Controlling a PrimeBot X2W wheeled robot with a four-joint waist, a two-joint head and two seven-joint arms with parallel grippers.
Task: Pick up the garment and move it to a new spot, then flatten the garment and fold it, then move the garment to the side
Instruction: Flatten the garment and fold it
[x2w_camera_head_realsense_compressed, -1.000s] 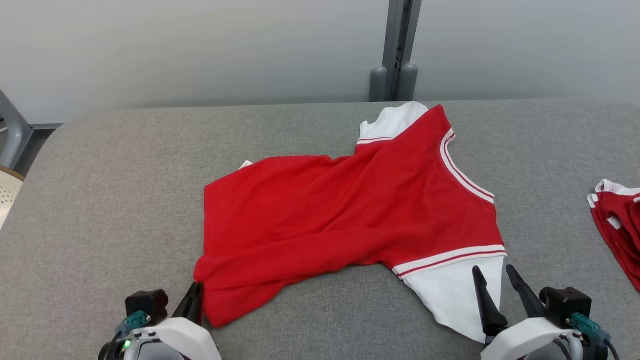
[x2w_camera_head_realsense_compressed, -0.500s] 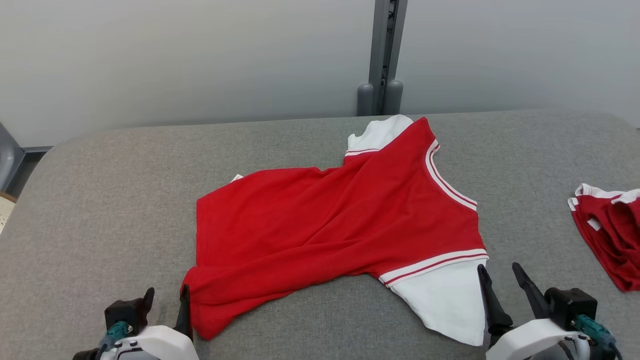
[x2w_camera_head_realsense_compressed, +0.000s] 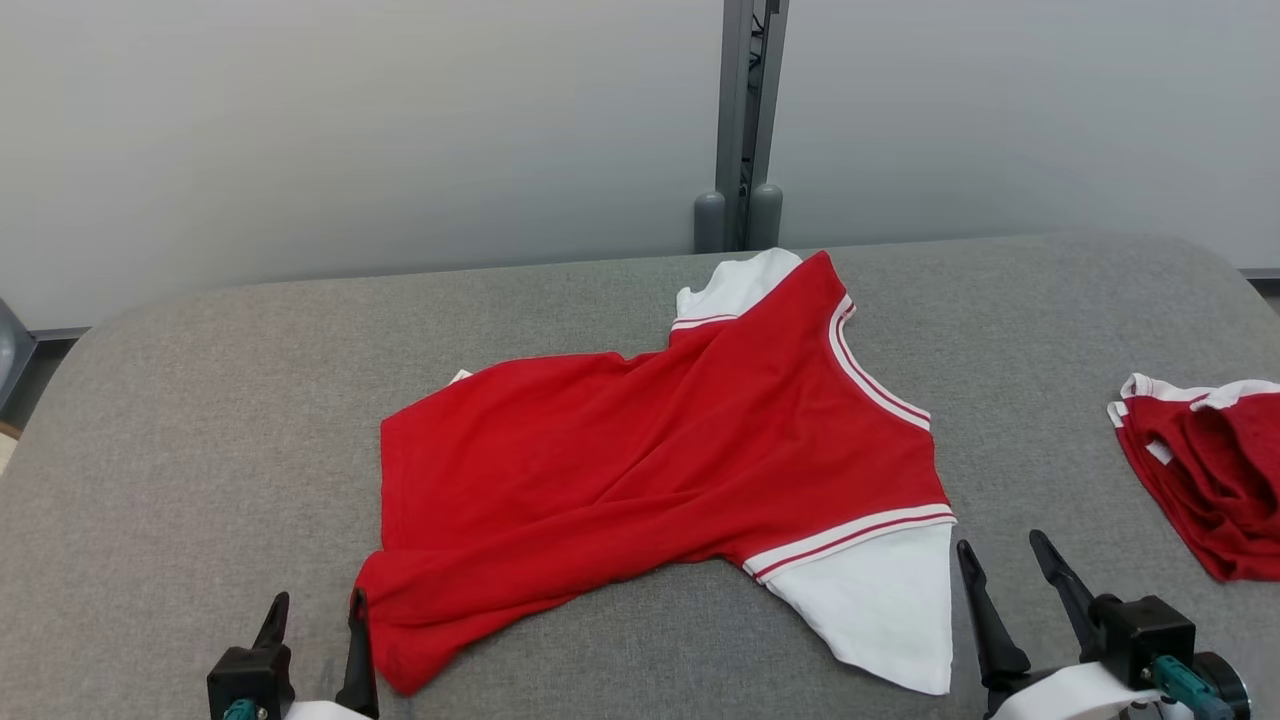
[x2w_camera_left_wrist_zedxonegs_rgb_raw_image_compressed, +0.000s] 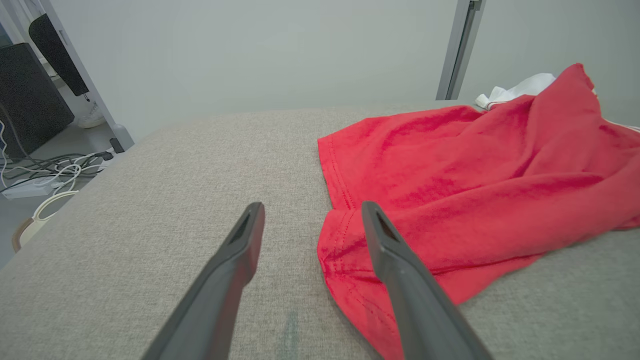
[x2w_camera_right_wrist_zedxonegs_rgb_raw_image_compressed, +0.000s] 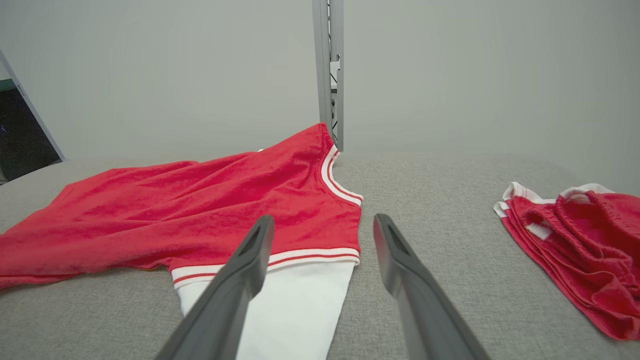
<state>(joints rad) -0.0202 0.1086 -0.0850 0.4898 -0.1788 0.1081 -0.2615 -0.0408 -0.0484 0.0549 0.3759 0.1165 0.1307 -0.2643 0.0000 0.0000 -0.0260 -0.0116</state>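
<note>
1. First, nearest the robot, the left claw (x2w_camera_head_realsense_compressed: 318, 600) and the right claw (x2w_camera_head_realsense_compressed: 1000, 543) both stand wide open and hold nothing, raised well over the grey worktop (x2w_camera_head_realsense_compressed: 180, 420).
2. Just ahead of them lies the garment (x2w_camera_head_realsense_compressed: 650, 470), a red shirt spread across the middle of the worktop. Its near hem corner (x2w_camera_head_realsense_compressed: 385, 640) sits right by the left claw's inner finger, and its near white sleeve (x2w_camera_head_realsense_compressed: 880, 610) lies just beside the right claw.
3. Flattening looks like the step in hand, since the hem corner is doubled over on itself. The left claw should pinch only that corner's top layer, shallow and low, or it may gather both layers.
4. The right claw would do well to take the sleeve by its edge, so both pulls run outward together.
5. Further in, diagonal folds (x2w_camera_head_realsense_compressed: 600, 500) cross the body, so a slow, even tug toward the robot should ease them out.
6. Farthest, the far sleeve (x2w_camera_head_realsense_compressed: 735, 285) is tucked partly under, and it will want its own pull.
7. Off to the right, a second red pile (x2w_camera_head_realsense_compressed: 1200, 480) lies well apart and should be left alone.
</note>
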